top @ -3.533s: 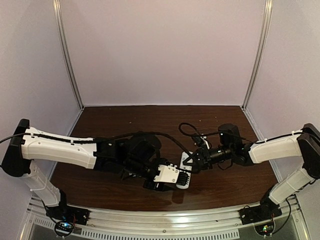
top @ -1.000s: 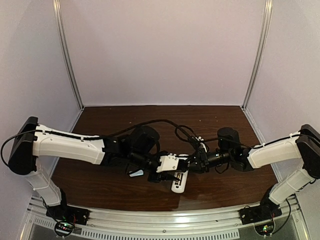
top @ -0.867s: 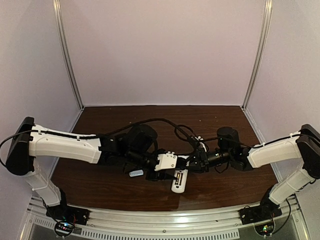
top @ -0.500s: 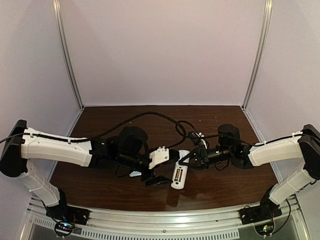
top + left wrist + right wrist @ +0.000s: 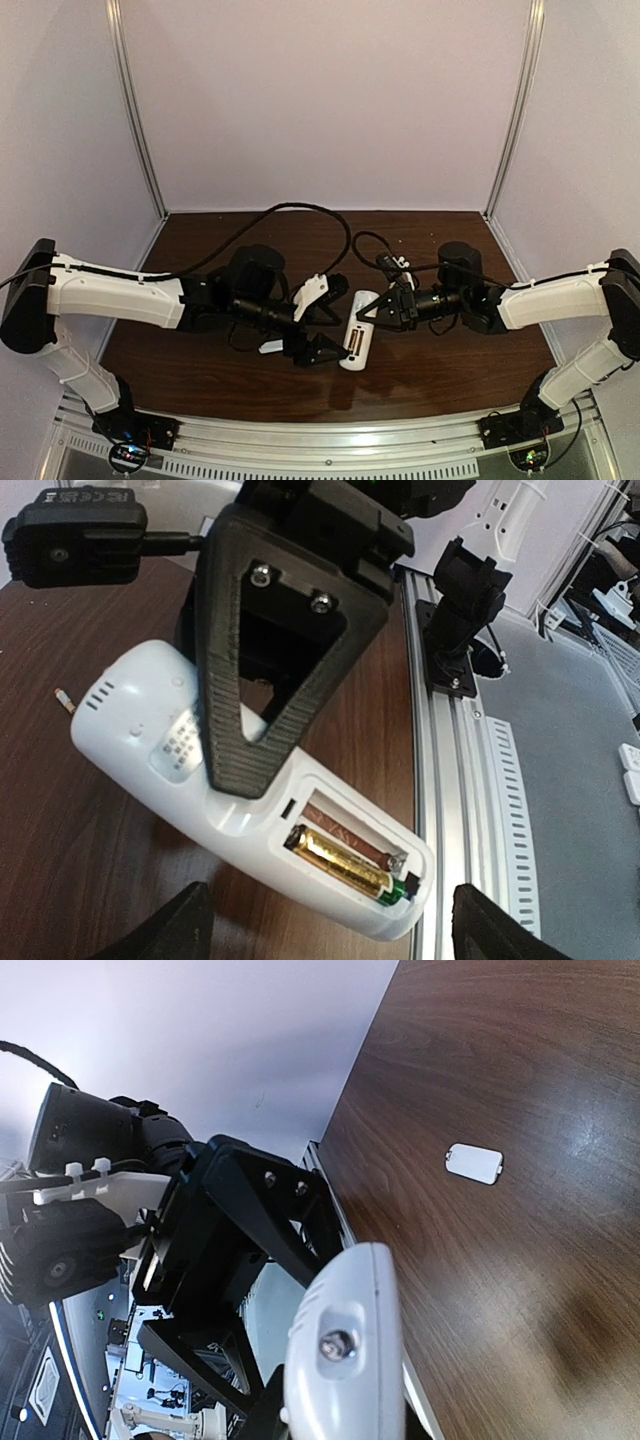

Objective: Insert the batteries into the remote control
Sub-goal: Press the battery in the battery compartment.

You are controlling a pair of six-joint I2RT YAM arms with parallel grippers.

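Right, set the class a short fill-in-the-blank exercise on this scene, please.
1. The right gripper is ____ on the remote.
2. The left gripper is ____ and holds nothing.
3. A golden battery lies in the remote's open ____.
4. The small white cover lies on the ____.

Missing words: shut; open; recess; table.

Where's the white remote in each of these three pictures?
Top external: remote at the centre, just below the middle.
Left wrist: remote fills the lower middle, open back up.
Right wrist: remote at bottom centre, seen end-on.
Shared landmark: the dark wooden table.
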